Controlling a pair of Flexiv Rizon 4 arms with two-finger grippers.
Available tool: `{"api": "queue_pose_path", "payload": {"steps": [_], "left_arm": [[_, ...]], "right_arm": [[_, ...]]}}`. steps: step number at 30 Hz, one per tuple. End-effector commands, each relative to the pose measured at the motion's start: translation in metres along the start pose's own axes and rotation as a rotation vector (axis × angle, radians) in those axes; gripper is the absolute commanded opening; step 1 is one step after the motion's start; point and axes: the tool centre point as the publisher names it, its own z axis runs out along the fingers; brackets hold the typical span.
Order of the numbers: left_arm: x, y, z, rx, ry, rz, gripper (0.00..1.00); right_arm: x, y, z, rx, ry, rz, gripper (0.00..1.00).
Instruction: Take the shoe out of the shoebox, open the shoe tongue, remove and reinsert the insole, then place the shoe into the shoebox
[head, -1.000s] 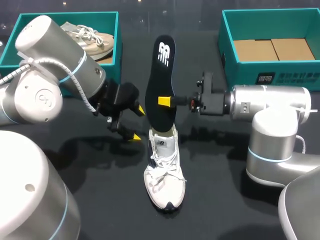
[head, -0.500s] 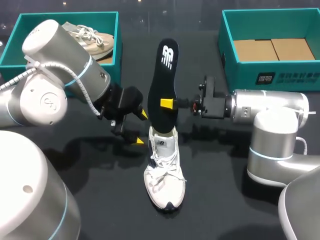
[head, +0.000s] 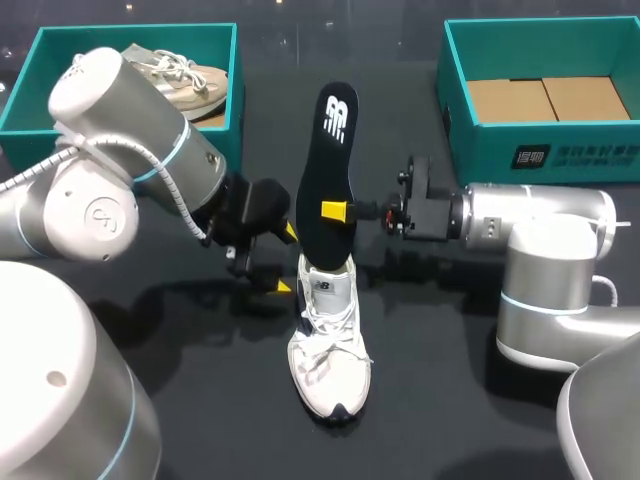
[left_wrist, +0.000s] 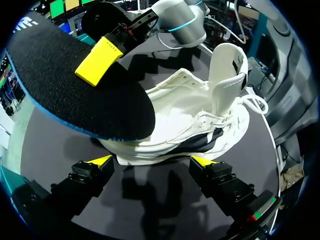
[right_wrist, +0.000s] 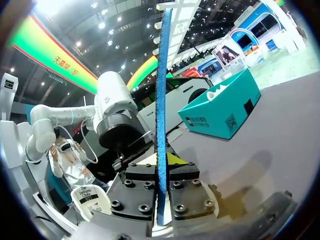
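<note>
Plainly, the right gripper (head: 340, 209) is clamped on the insole (head: 326, 170) at about mid-length, coming in from 3 o'clock. Only one yellow tip shows on the dark face in the head view. The right wrist view shows what that view hides: both fingers (right_wrist: 186, 172) press the insole (right_wrist: 161, 75) from two sides, and it appears edge-on as a thin blue line.

The insole's long axis runs roughly 12 to 6 o'clock, logo end at 12, lower end at the collar of the white shoe (head: 328, 340). Whether that end sits inside the shoe cannot be told. The shoe stands on the black table (head: 450, 400), heel at 12 o'clock, toe at 6.

The left gripper (head: 285, 260) is spread wide and holds nothing, just at 9 o'clock of the shoe's heel. Its wrist view shows the shoe (left_wrist: 200, 115) side-on ahead of the fingertips, apart from them, tongue (left_wrist: 227, 65) raised upright.

A teal shoebox (head: 120, 40) with a beige shoe (head: 180, 75) sits at 10 o'clock. Another teal box (head: 540, 150) sits at 2 o'clock.
</note>
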Motion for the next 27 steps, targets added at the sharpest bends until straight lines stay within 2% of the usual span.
{"api": "queue_pose_path", "payload": {"steps": [1, 9, 22, 27], "left_arm": [[0.004, -0.005, 0.000, -0.032, -0.023, 0.000, 1.00], [0.004, -0.006, 0.003, -0.051, -0.045, -0.003, 1.00], [0.001, -0.005, 0.004, -0.063, -0.059, -0.014, 1.00], [0.000, -0.006, 0.005, -0.067, -0.059, -0.016, 1.00]], "right_arm": [[0.002, -0.004, 0.000, -0.010, -0.003, -0.001, 0.00], [0.005, -0.006, -0.005, -0.044, -0.003, -0.009, 0.00], [0.015, 0.014, -0.005, -0.078, -0.024, -0.044, 0.00], [0.012, 0.015, -0.004, -0.100, -0.050, -0.034, 0.00]]}}
